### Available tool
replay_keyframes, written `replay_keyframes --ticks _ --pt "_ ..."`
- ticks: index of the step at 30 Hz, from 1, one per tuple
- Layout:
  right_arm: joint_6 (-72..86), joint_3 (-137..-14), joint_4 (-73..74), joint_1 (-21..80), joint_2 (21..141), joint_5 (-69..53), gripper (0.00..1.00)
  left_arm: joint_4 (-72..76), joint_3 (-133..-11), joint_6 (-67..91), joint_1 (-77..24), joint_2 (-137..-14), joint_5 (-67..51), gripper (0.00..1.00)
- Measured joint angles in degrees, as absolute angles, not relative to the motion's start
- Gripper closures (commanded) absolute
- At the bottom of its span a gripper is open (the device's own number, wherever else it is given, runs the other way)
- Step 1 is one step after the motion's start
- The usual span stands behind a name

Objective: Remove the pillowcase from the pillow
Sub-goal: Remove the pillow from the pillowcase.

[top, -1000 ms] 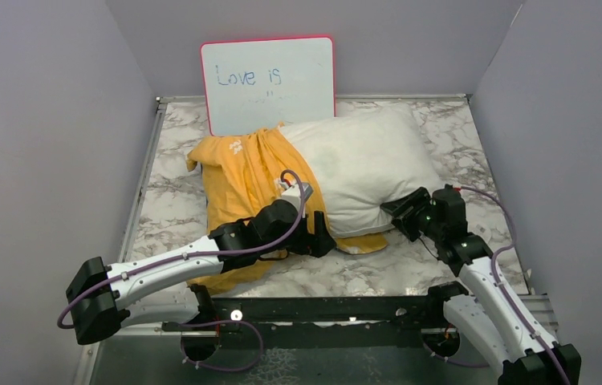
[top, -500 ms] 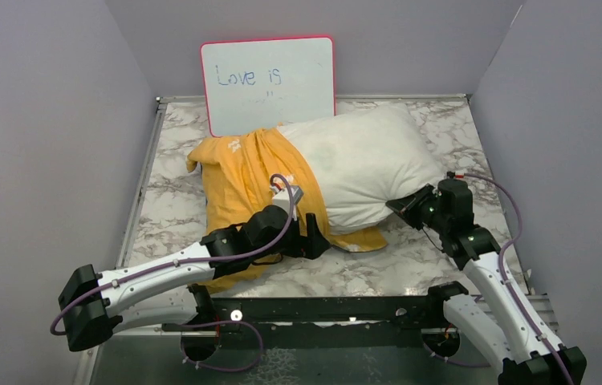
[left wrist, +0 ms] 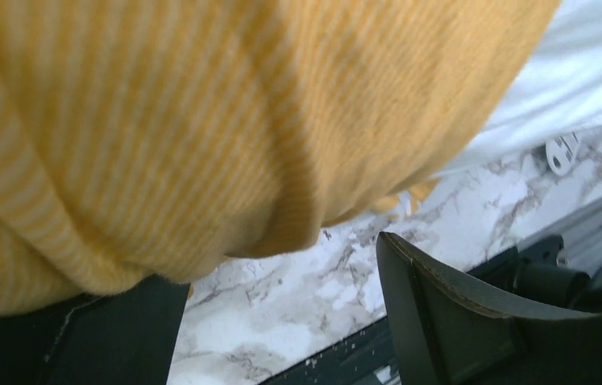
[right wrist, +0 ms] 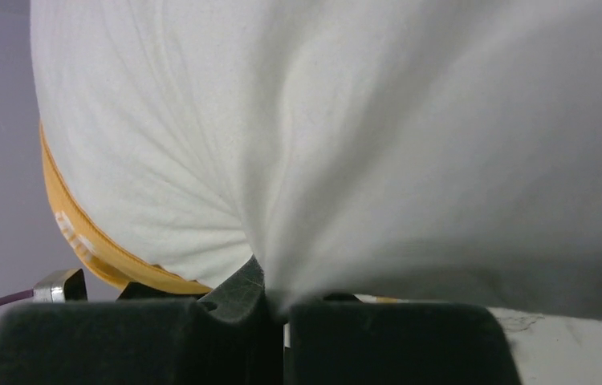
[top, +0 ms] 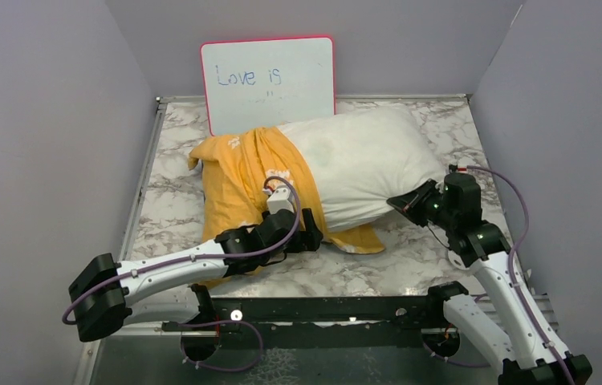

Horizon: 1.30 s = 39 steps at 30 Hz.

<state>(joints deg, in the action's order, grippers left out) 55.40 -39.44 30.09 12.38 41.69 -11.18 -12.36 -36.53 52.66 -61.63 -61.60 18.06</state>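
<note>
- Pillowcase point(top: 242, 176): yellow side up, near hem at lower centre of the frame. It is bunched round the left half of the pillow point(top: 362, 160) on the marble-patterned table point(top: 410, 265). The right half of the pillow is bare.
- Left gripper point(top: 307, 231), lower centre: jaws wide. In the wrist view yellow cloth bulges just above them, nothing clamped.
- Right gripper point(top: 407, 200), centre right: jaws closed, pinching a fold of the white pillow at its near right corner.
- Risk: the pinch takes only a thin fold. A hard pull could slip it free, and the pillow would then drag along with the cover.
- Risk: if the left jaws close here they may catch pillow together with cloth, since the cover sits tight. It would then not slide off.
- Risk: a tug could sweep the bundle into the whiteboard point(top: 268, 84), upper centre, standing just behind.
- Writing: whiteboard reads "Love is", with faint illegible marks below. White print on the cover is too small to read.
</note>
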Motion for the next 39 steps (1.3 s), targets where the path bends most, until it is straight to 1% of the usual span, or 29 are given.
replay_keyframes --ticks 3,5,8,9,13,14,17,21,28,34,35,38,39 --pt "54.98 -41.67 31.44 12.38 41.69 -11.22 1.0 -12.1 -38.5 51.99 -61.65 -64.75 21.8 0.22" --pt "54.74 -43.31 32.84 12.38 41.69 -11.18 1.0 -12.23 -39.79 51.33 -61.69 -66.48 24.1 0.29" --pt "54.26 -45.19 34.59 12.38 41.69 -10.96 0.99 -12.16 -40.91 50.63 -61.84 -68.1 27.97 0.48" --pt "54.13 -45.58 35.03 12.38 41.67 -10.79 0.99 -12.16 -40.91 50.43 -61.87 -68.16 29.04 0.53" --pt "53.91 -45.91 36.21 12.38 41.6 -9.87 0.99 -12.12 -40.88 49.82 -61.87 -68.14 32.05 0.66" --pt "53.87 -45.91 36.36 12.38 41.6 -9.5 0.99 -12.08 -40.8 49.63 -61.87 -68.03 32.47 0.71" --pt "53.25 -46.41 36.88 12.43 41.65 -7.84 0.99 -12.45 -40.25 49.01 -61.87 -67.33 33.21 0.91" --pt "51.4 -49.06 38.68 12.58 42.74 -5.93 0.99 -12.93 -38.04 49.21 -61.91 -64.01 33.91 1.0" --pt "49.21 -52.29 40.25 12.8 46.28 -4.49 0.99 -14.06 -32.84 50.72 -61.89 -54.48 34.04 1.0" --pt "48.49 -52.34 40.45 12.84 46.63 -4.47 0.99 -19.4 -31.64 53.69 -61.89 -50.0 35.57 1.0" --pt "48.38 -52.34 40.45 12.91 46.63 -4.47 0.99 -20.27 -31.64 54.15 -61.89 -49.65 35.94 0.98" --pt "48.14 -52.34 40.53 13.1 46.63 -4.51 1.0 -22.63 -31.7 54.98 -61.89 -48.73 36.8 0.57" --pt "47.94 -52.34 40.53 13.13 46.65 -4.29 1.0 -24.21 -31.79 54.17 -61.89 -48.18 37.23 0.47"
